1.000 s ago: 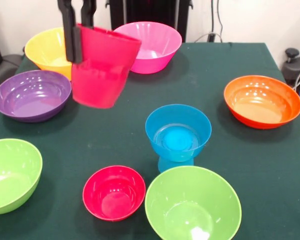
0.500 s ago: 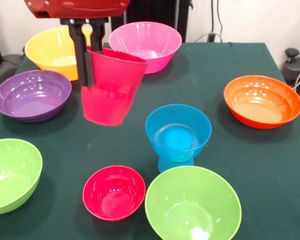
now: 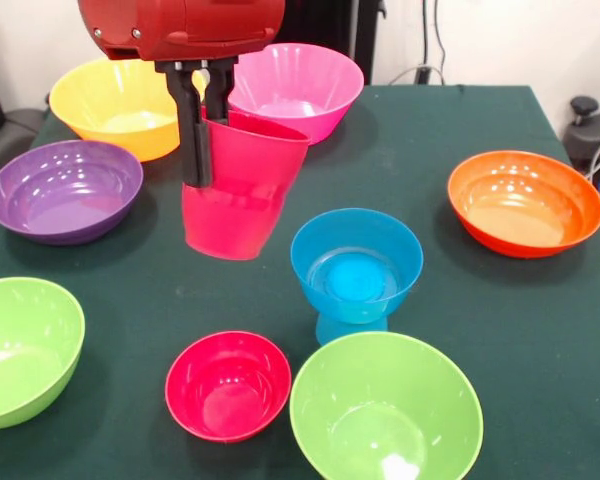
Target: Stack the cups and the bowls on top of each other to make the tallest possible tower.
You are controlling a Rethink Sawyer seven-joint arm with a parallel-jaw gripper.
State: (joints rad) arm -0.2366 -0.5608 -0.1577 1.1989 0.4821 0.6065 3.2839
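My gripper (image 3: 206, 135) is shut on the rim of the red-pink cup (image 3: 238, 190) and holds it tilted above the table, left of and above the tower. The tower (image 3: 355, 272) is a blue bowl sitting on an upturned light blue cup in the table's middle. A small red bowl (image 3: 227, 385) sits near the front. Around it stand a yellow-orange bowl (image 3: 105, 105), a pink bowl (image 3: 300, 88), a purple bowl (image 3: 62, 190), an orange bowl (image 3: 525, 203) and two lime green bowls (image 3: 20, 350) (image 3: 385, 410).
The dark green table (image 3: 460, 120) has open cloth at its far right corner and between the orange bowl and the tower. Cables and dark gear lie beyond the right edge.
My gripper has moved right and down toward the tower with the red-pink cup in it. More of the red arm head has come into view at the top.
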